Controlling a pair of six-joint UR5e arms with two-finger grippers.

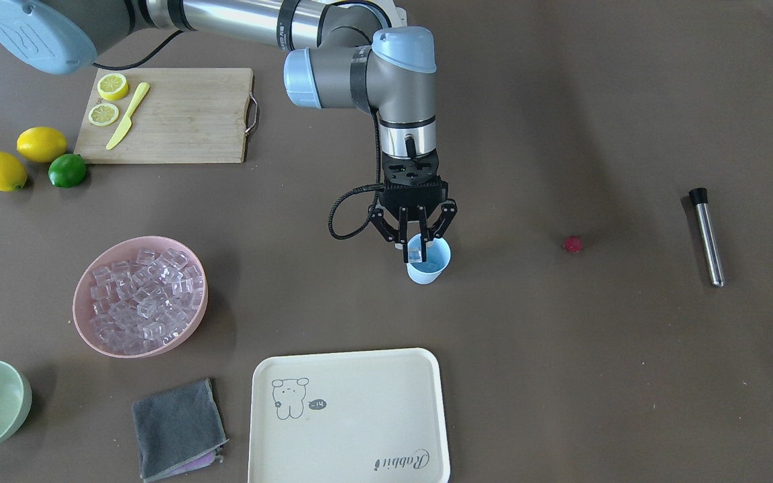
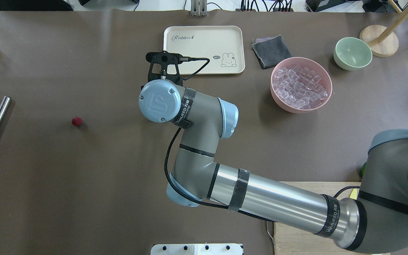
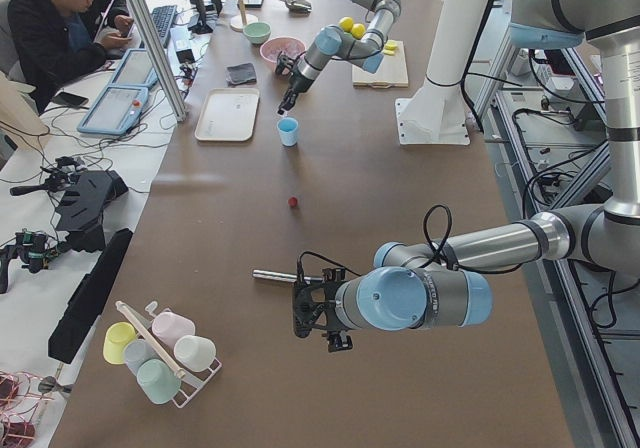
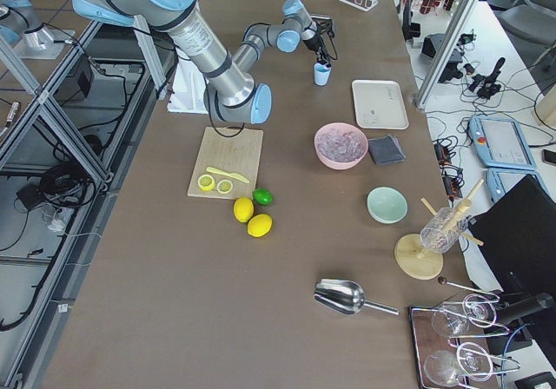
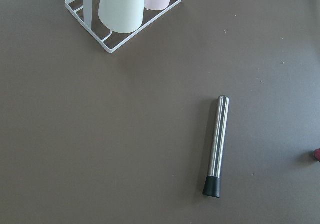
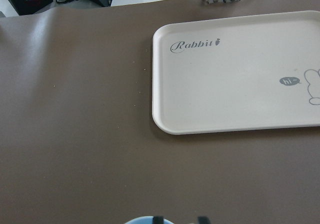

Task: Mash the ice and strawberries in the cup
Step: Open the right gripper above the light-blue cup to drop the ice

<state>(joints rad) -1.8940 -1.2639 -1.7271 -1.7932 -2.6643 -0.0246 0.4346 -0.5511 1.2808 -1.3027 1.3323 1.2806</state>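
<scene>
Over the cup (image 1: 432,267), the right gripper (image 1: 415,245) has its jaws drawn close on one clear ice cube (image 1: 415,255), held at the pale rim. The remaining ice (image 1: 141,302) is heaped in the pink bowl (image 1: 197,325), well apart. The strawberry (image 1: 573,244) lies on the table on the cup's other side. The left gripper (image 3: 305,318) hovers near the steel muddler (image 1: 707,236); its jaws stand wide open.

We see the ice (image 1: 138,295) as a heap of small clear cubes filling the pink bowl (image 1: 200,315), well apart from the cup (image 1: 435,263), a small light blue tapered one standing upright on the counter (image 1: 561,369). One ice cube (image 1: 415,255) sits pinched in the right tool (image 1: 415,246) at the cup's mouth. The strawberry (image 1: 573,243), small, dark red and roundish, lies alone, well apart from the cup.
</scene>
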